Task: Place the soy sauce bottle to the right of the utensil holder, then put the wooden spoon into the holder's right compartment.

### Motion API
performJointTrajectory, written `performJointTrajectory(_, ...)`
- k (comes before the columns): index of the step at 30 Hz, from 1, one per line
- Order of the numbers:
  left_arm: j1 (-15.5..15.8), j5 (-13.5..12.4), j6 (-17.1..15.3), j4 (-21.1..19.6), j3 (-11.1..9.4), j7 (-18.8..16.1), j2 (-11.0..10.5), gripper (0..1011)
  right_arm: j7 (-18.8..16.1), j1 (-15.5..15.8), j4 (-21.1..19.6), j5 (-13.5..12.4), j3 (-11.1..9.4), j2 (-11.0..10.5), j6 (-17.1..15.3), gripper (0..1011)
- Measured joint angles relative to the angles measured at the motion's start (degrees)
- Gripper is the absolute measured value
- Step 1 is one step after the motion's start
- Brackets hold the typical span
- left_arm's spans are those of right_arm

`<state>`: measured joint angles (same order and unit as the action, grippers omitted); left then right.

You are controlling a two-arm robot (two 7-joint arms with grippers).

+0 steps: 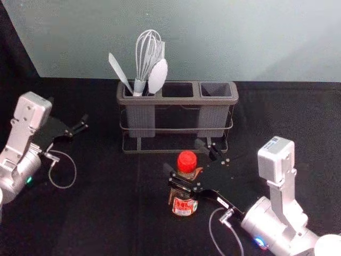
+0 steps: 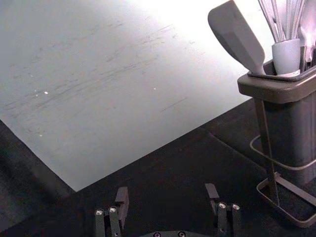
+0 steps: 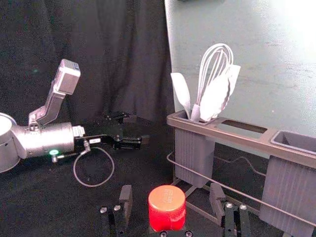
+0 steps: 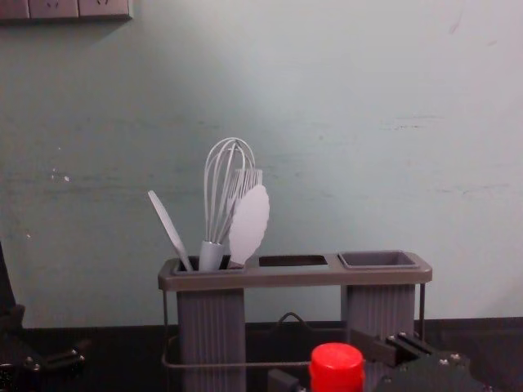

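Straddling: right gripper [image 3: 172, 192], fingers spread, leaving gaps either side of the red cap | soy sauce bottle [image 1: 184, 205] standing upright between them, lower centre of head view | left gripper [image 2: 167, 188] sitting open, farther off, head view's left

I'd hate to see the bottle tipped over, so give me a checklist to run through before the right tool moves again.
1. Soy sauce bottle upright: ok.
2. Right tool closed on the bottle: not ok; its fingers are open, one on either side.
3. Bottle to the right of the utensil holder: not ok; it stands in front.
4. Red cap screwed tight: cannot tell.
5. Left tool clear of the bottle: ok, off to the holder's left.
6. Right compartment free for the spoon: ok, empty.
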<state>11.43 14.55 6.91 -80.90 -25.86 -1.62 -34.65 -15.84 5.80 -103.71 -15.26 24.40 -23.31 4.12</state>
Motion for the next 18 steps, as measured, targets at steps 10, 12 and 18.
performJointTrajectory(10, 0.0, 0.0, 0.0, 0.0, 0.0, 0.0, 0.0, 1011, -1.3, 0.7, 0.2, 0.6, -1.0, 1.3, -0.2, 815)
performJointTrajectory(12, 0.0, 0.0, 0.0, 0.0, 0.0, 0.0, 0.0, 1011, -1.6, 1.0, 0.1, 0.7, -1.3, 1.5, -0.2, 788)
performJointTrajectory(18, 0.0, 0.0, 0.0, 0.0, 0.0, 0.0, 0.0, 1011, -2.1, 1.6, -0.2, 1.2, -1.8, 2.0, -0.4, 626)
